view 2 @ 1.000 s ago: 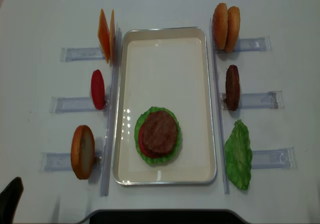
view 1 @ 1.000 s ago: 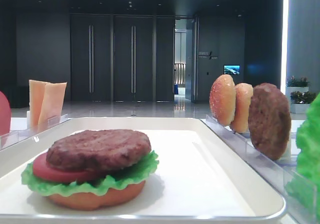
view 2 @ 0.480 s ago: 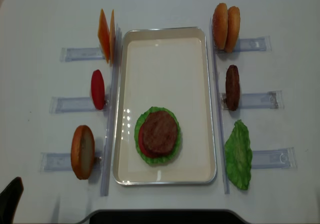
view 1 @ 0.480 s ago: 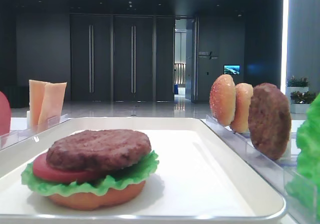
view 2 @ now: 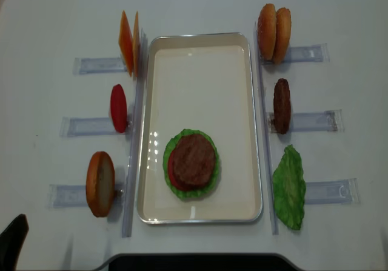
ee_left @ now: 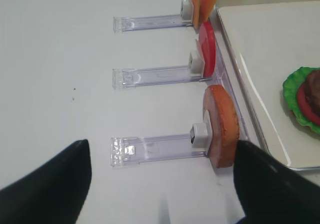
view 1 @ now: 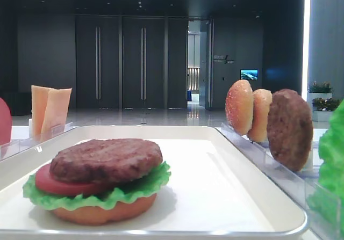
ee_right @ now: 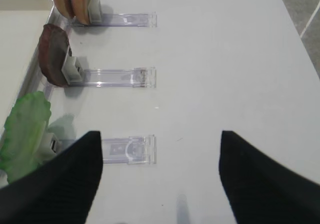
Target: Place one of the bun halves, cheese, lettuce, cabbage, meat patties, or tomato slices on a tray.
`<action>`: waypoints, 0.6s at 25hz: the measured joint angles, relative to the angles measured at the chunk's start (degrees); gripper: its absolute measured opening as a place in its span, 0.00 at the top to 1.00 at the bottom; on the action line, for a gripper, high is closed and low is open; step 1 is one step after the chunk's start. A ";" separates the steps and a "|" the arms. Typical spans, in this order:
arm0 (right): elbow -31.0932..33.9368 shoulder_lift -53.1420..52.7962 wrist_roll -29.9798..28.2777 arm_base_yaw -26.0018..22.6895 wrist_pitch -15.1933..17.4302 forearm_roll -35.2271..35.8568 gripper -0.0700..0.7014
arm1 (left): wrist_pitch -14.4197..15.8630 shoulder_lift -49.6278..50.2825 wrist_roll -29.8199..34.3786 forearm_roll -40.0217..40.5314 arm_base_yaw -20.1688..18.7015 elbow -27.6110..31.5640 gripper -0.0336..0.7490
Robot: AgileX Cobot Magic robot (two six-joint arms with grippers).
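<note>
The white tray [view 2: 200, 59] lies in the middle of the table [view 2: 54, 16]. On it, toward 6 o'clock, sits a stack: a bun half [view 1: 102, 212] at the bottom, then lettuce [view 2: 173, 147], a tomato slice [view 1: 51, 183] and a meat patty [view 2: 194, 159] on top.

At 9 o'clock from the tray stand three clear holders [ee_left: 150, 76]. They carry, from far to near, the cheese slices [view 2: 128, 40], a second tomato slice [view 2: 118, 108] and another bun half [view 2: 99, 183], each standing on edge just beside the tray rim. At 3 o'clock from the tray three more holders carry two bun halves [view 2: 274, 32] pressed together, a second meat patty [view 2: 281, 105] and a loose lettuce leaf [view 2: 289, 188].

The right gripper [ee_right: 160, 184] hovers above the bare table, its two dark fingers [ee_right: 60, 184] spread wide apart with nothing between them — the nearest holder lies below the gap, at 12 o'clock from it. The left gripper [ee_left: 162, 189] is also spread wide and holds nothing; the upright bun half stands at about 1 o'clock from it, not touched.
</note>
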 joint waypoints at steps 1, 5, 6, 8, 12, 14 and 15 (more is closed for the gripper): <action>0.00 0.00 0.00 0.00 0.00 0.00 0.30 | 0.00 0.00 0.00 0.00 0.00 0.00 0.07; 0.07 -1.96 0.00 0.00 0.08 0.00 0.30 | 0.00 0.00 0.00 0.00 0.00 0.00 0.07; 0.07 -2.02 0.00 0.00 0.08 0.00 0.30 | 0.00 0.00 0.00 0.00 0.00 0.00 0.07; 0.16 -2.13 0.00 0.00 0.08 0.00 0.30 | 0.00 0.00 0.00 0.00 0.00 0.00 0.07; 0.18 -2.24 0.00 0.00 0.08 -0.04 0.30 | 0.00 0.00 0.00 -0.35 0.00 0.00 0.07; 0.18 -2.24 0.00 0.00 0.08 -0.04 0.30 | 0.00 0.00 0.00 -0.35 0.00 0.00 0.07; 0.18 -2.24 0.00 0.00 0.08 -0.04 0.30 | 0.00 0.00 0.00 -0.35 0.00 0.00 0.07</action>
